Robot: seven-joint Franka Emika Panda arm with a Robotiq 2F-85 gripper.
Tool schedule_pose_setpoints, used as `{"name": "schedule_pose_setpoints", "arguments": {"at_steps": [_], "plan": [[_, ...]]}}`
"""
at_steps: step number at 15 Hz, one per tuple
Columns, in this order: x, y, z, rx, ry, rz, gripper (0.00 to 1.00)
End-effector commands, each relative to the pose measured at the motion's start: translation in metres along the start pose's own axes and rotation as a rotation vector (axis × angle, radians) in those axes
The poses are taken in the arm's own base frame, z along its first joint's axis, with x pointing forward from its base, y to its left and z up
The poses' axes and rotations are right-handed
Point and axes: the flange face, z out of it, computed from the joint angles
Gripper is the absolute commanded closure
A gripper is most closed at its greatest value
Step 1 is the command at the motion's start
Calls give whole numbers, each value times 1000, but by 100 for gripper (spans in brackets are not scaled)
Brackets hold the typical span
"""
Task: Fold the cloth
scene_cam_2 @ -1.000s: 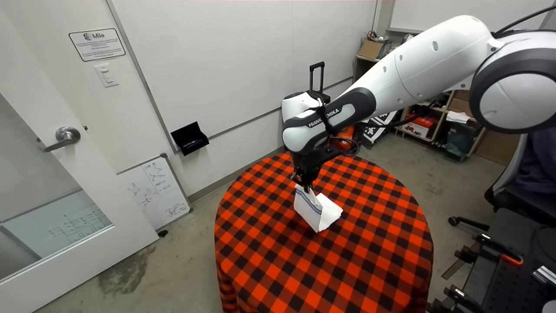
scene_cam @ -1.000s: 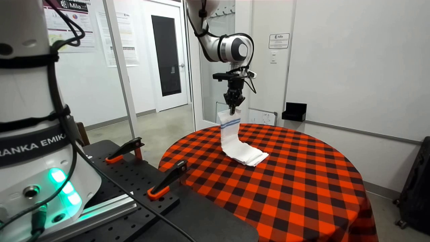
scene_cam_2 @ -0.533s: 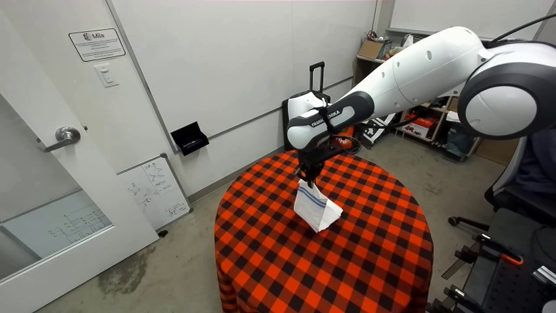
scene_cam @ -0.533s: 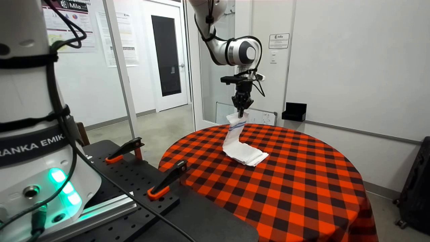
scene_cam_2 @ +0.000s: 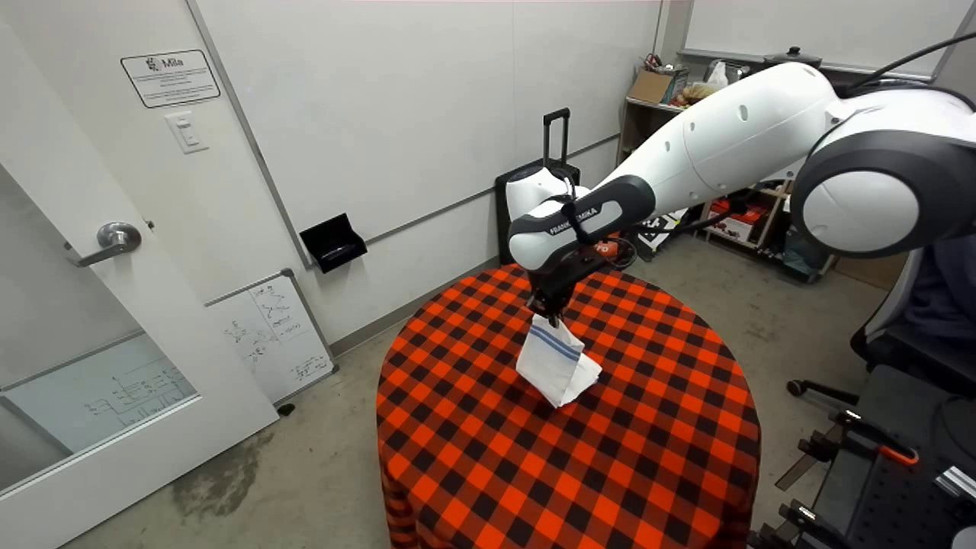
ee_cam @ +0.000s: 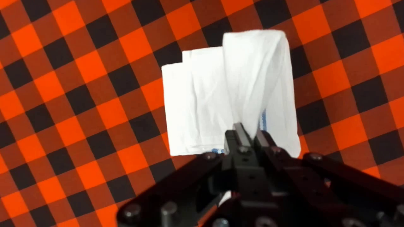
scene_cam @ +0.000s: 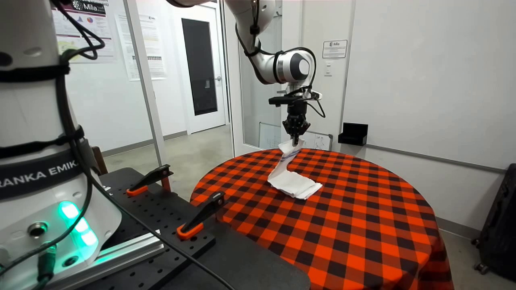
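In an exterior view, a narrow white cloth (scene_cam: 288, 177) with thin blue stripes sits part-folded on a round spread of red-and-black checked tablecloth (scene_cam: 342, 237), toward 11 o'clock from its middle. The cloth's lower part lies flat, and stepped edges toward 9 and 10 o'clock in the wrist view suggest that some layering is done. Its striped end is raised and bends back above those layers, held by the gripper (ee_cam: 251, 134), whose fingers are together, clamped on the cloth. This looks like a late fold, perhaps half made. What seems left is to lay the striped end down on the stack, release it, and maybe square the edges, which do not line up; how many folds are wanted cannot be told. The likeliest hindrance is the gripper itself: it covers the cloth's 5 o'clock side in the wrist view and could drag loose layers on release. Farther out, in an exterior view, a black-and-orange clamp (scene_cam: 204, 211) is at 8 o'clock, the robot's base (scene_cam: 44, 169) at 9, a black wall holder (scene_cam: 353, 134) at 2, and a black suitcase (scene_cam: 500, 225) between 3 and 4. In an exterior view, a leaning whiteboard (scene_cam_2: 274, 335) is at 9 o'clock, well apart from the cloth.
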Motion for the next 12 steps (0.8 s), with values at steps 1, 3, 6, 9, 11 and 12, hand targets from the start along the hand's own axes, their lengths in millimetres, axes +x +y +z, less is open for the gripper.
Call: {"name": "schedule_pose_setpoints", "arguments": {"at_steps": [1, 3, 6, 9, 11, 12], "plan": [[10, 4, -3, -57, 5, -26, 99], [13, 7, -2, -98, 18, -34, 99], [15, 10, 1, -139, 13, -43, 99], [14, 12, 3, -143, -27, -33, 99], [12, 14, 2, -143, -61, -23, 99], [11, 14, 2, -146, -74, -20, 99]]}}
